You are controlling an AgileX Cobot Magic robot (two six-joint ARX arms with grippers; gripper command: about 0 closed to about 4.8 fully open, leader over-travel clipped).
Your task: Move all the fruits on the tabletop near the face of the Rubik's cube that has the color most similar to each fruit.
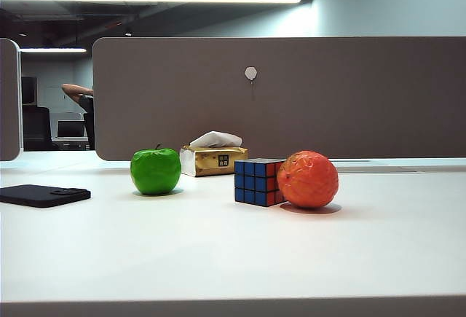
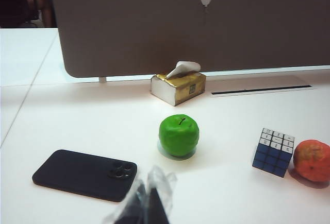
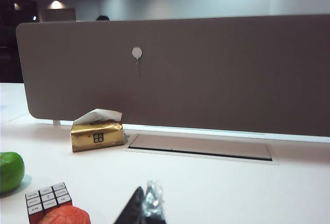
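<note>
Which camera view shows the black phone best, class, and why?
The left wrist view: the whole phone lies flat on the tabletop, camera lenses visible, ahead of the left hand. The exterior view catches it edge-on at the left border. The right wrist view misses it, showing the right hand and other objects.

Only fingertips show. The left hand has dark, tapering fingers wrapped in crinkled clear film; the right hand looks alike, black beneath glinting transparent wrap.

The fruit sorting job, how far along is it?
Done: the orange sits against the cube's red side. In hand: nothing; the left gripper and right gripper look shut and empty above the table. Left: the apple stands apart from the cube; no green face shows.
</note>
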